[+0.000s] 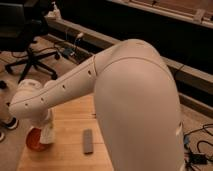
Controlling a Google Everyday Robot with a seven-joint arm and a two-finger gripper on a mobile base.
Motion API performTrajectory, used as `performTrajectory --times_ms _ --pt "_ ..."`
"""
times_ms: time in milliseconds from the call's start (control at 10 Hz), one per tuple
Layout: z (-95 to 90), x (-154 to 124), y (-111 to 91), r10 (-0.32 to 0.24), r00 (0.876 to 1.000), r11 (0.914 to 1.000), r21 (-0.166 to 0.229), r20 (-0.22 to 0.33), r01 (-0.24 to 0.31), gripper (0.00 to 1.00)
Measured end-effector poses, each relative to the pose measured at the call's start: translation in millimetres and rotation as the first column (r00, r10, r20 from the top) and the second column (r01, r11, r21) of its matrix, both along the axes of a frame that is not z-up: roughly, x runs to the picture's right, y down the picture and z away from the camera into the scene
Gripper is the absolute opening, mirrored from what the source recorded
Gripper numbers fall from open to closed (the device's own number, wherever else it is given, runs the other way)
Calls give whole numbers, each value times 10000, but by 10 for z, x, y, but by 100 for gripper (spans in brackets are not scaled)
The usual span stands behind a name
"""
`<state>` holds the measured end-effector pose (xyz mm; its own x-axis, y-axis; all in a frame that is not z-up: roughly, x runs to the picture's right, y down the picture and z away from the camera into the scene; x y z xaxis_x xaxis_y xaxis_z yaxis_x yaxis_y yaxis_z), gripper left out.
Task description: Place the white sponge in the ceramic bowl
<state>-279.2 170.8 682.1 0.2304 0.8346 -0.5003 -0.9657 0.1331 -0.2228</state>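
Note:
The orange-red ceramic bowl (32,141) sits at the front left of the wooden table (75,117), partly covered by my arm. My gripper (47,133) hangs down from the white wrist at the bowl's right edge, over or just inside it. I cannot make out the white sponge; it is hidden or blends into the white gripper. The big white arm fills the middle and right of the view.
A dark grey narrow block (88,141) lies on the table to the right of the bowl. An office chair (30,55) stands on the floor at the back left. Cables (197,150) lie on the floor at the right.

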Motion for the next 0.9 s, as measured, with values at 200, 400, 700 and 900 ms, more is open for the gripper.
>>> performTrajectory --times_ms 200,400,700,900 --pt "0 3 -3 10 10000 10000 0 -3 -10 0" --pt "54 -36 53 -197 9997 9998 30 149 197 0" --pt "152 -240 239 -1657 9791 9862 179 1180 1647 0" --pt "171 -286 190 -2274 9581 9738 432 1741 2232 0"
